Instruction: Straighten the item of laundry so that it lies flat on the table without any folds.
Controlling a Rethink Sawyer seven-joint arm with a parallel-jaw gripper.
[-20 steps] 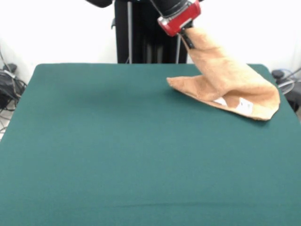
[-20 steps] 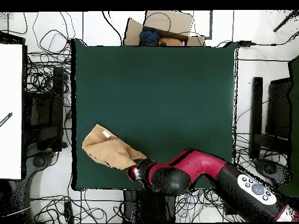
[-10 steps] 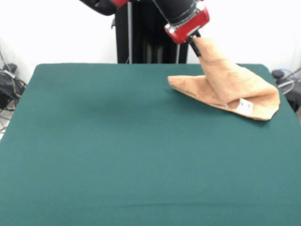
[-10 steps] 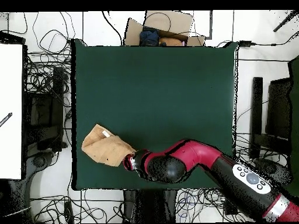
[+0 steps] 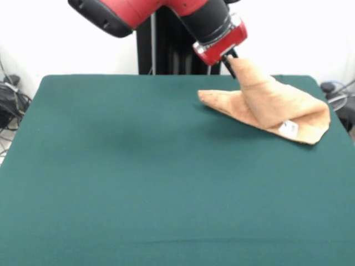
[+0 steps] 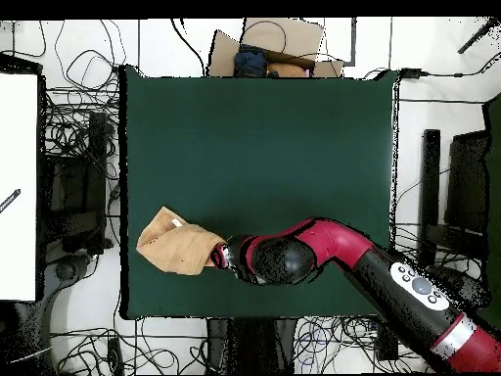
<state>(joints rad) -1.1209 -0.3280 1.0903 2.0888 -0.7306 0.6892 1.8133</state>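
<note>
Your claw (image 5: 230, 62) is clenched on a pinched-up corner of the peach-orange towel (image 5: 272, 105), holding that corner lifted above the bench (image 5: 138, 177). In the front view the claw sits just below a red collar at the end of the red and black arm (image 5: 166, 14), which comes down from the top of the picture. From the pinched point the towel slopes down like a small tent to the green surface, where the rest of it lies in a folded, rumpled wedge. A small white label (image 5: 288, 128) shows on the towel's lower edge, near its outer fold.

In the front view the towel sits at the far right of the bench, close to the robot's side and close to the right edge. In the overhead view the same towel (image 6: 176, 246) appears at the lower left of the green top, near the left edge, with the claw (image 6: 219, 257) at its right-hand tip and the arm (image 6: 333, 259) stretching away towards the lower right.
</note>
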